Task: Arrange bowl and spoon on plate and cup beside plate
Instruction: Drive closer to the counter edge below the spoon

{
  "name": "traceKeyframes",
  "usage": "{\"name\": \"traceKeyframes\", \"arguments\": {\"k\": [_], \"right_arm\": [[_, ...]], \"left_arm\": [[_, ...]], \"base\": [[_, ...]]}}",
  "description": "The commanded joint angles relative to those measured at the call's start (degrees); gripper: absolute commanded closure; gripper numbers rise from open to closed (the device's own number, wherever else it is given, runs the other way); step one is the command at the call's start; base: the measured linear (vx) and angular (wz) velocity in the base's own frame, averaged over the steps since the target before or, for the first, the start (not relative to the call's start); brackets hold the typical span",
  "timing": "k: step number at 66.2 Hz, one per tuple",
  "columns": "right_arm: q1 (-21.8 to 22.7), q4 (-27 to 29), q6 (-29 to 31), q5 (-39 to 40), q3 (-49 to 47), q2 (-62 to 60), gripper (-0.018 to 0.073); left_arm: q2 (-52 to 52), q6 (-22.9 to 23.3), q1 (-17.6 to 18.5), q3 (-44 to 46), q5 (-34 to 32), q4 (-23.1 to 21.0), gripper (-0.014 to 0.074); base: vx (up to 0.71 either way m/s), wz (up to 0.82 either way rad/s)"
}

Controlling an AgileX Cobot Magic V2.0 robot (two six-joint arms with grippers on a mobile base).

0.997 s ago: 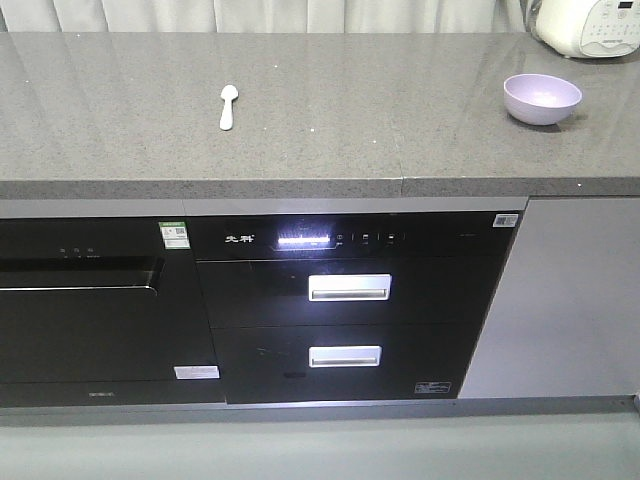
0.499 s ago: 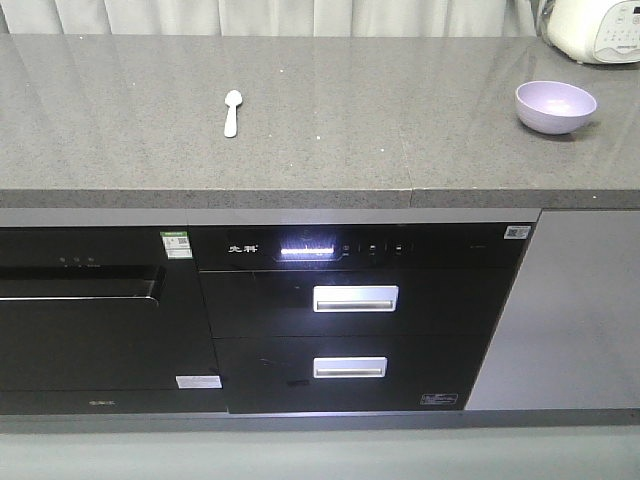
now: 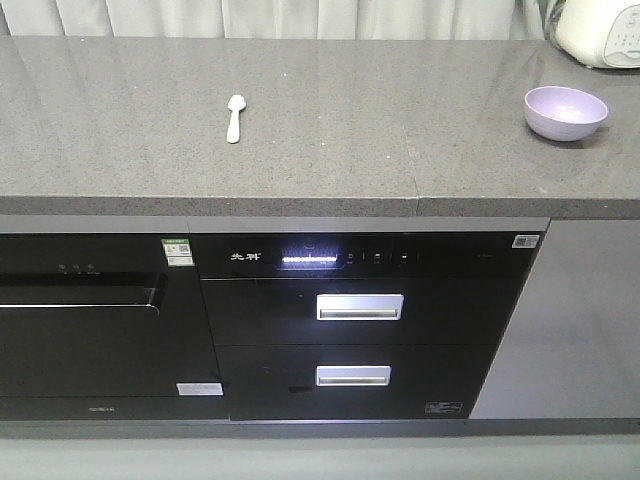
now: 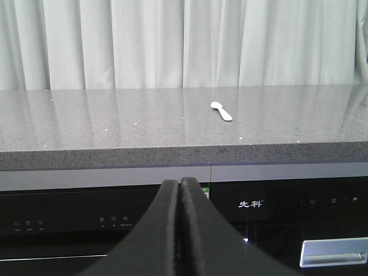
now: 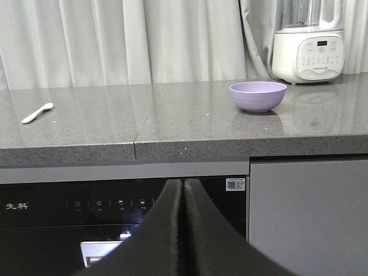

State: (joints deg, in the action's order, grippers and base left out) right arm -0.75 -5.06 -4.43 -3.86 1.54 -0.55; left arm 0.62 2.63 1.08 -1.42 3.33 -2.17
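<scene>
The left gripper is seen with its black fingers pressed together on nothing, held low before the dark oven fronts. The spoon is found at about one o'clock from it, lying flat on the grey stone counter. The right gripper is likewise closed tight and empty, with the bowl set upright on the counter at one o'clock, the spoon well apart at ten o'clock, and a white kitchen machine placed near the bowl at its one o'clock.
</scene>
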Motion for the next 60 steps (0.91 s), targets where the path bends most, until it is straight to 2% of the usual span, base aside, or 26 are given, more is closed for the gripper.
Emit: {"name": "traceKeyframes", "arguments": {"k": [1,60], "right_arm": [[0.3,-0.6,0.5,4.4,0.9,0.4,0.0564],[0.3,-0.6,0.5,4.4,0.9,0.4,0.0564]], "left_arm": [[-0.3,0.3,0.0,-1.7,-3.9,-0.1,0.0602],[-0.3,0.3,0.0,-1.7,-3.9,-0.1,0.0602]], "base": [[0.02,0.01],[0.01,0.0]]}}
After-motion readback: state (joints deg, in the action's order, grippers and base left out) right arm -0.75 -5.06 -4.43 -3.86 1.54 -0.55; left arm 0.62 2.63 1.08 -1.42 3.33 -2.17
